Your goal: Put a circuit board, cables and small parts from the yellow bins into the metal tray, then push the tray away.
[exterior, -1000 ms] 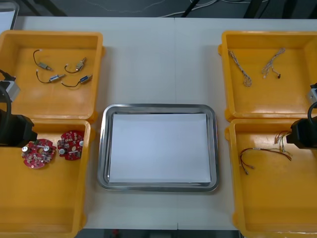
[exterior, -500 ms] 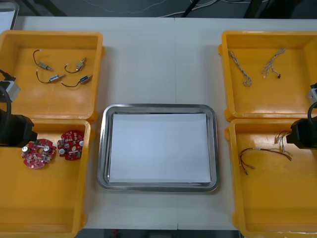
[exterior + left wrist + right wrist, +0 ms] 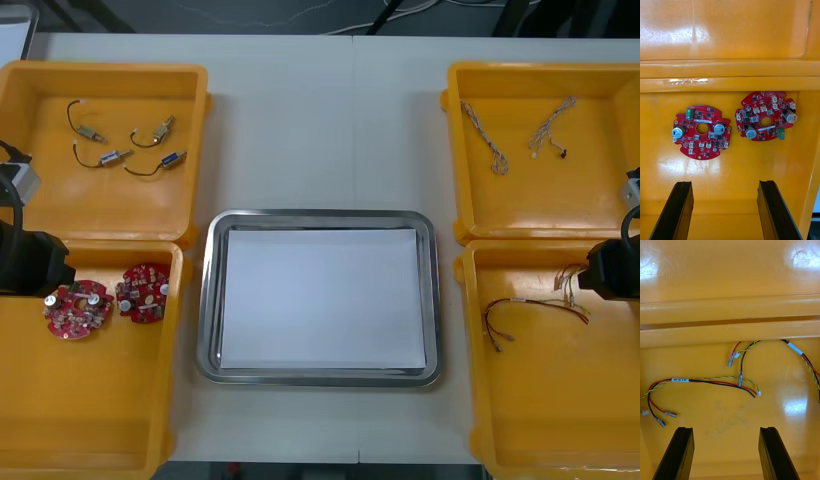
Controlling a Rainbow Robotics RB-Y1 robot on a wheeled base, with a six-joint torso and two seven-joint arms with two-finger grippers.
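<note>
Left arm [image 3: 30,262]: a boxy, matte black housing with square corners, at the front view's 9 o'clock edge.
Left arm fittings: a small pale grey box [image 3: 18,182] at 12 o'clock of the housing, with a thick black cable [image 3: 12,215] running between the two.
Right arm [image 3: 612,270]: a matching black boxy housing at the 3 o'clock edge.
Right arm fittings: a pale grey block [image 3: 632,188] at 12 o'clock of it, with a curved black lead [image 3: 627,226].
Left gripper [image 3: 724,183]: two flat black fingers [image 3: 677,210], plain bars with squared tips and faintly shiny edges.
Right gripper [image 3: 724,428]: the same pair of flat black bars [image 3: 677,453], broad and square-ended.
</note>
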